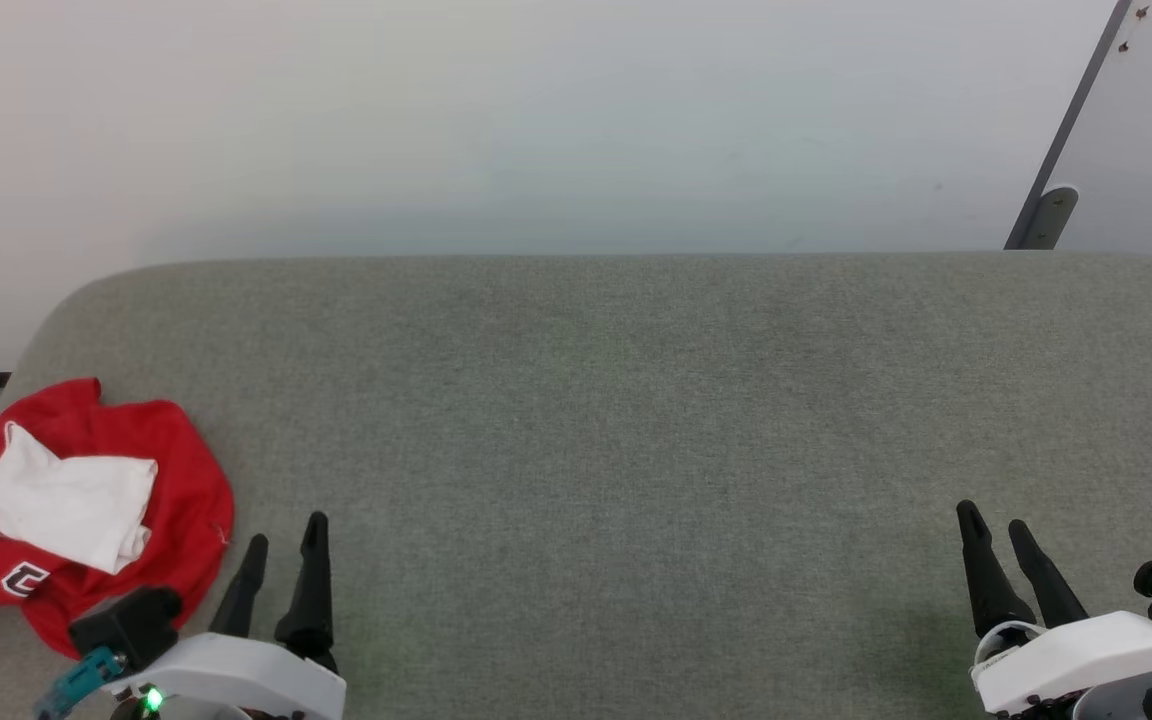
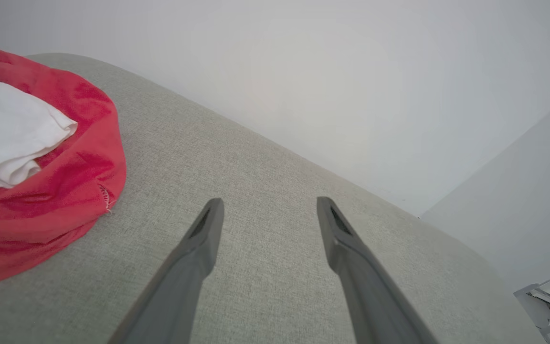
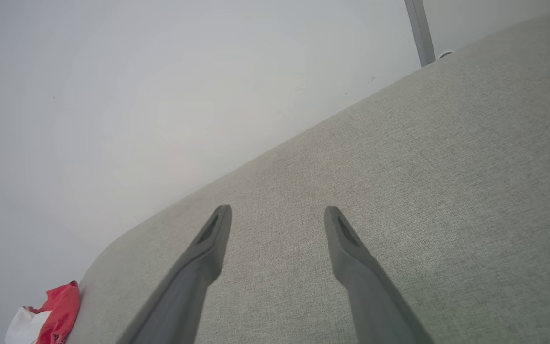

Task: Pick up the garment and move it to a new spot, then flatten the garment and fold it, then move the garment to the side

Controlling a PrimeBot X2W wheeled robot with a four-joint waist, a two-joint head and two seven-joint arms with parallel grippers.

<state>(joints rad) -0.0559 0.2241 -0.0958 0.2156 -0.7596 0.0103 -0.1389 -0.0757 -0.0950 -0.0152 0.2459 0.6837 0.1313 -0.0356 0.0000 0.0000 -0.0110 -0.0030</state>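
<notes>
Although nothing of the job looks done yet, the head view shows the garment [image 1: 86,510] crumpled at the bench's [image 1: 636,420] near left corner, perhaps partly off its edge; the left pincer [image 1: 286,530] hangs just beside it, wide and empty; the right pincer [image 1: 992,517], equally wide and empty, is well apart. In the left wrist view the fingers [image 2: 198,258] point past the garment; in the right wrist view it is a far-off scrap; lifting, moving, flattening, folding and setting aside all remain.

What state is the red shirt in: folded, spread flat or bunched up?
Bunched up: the shirt lies in a crumpled heap, a white sleeve flopped on top and its lettering half buried.
</notes>
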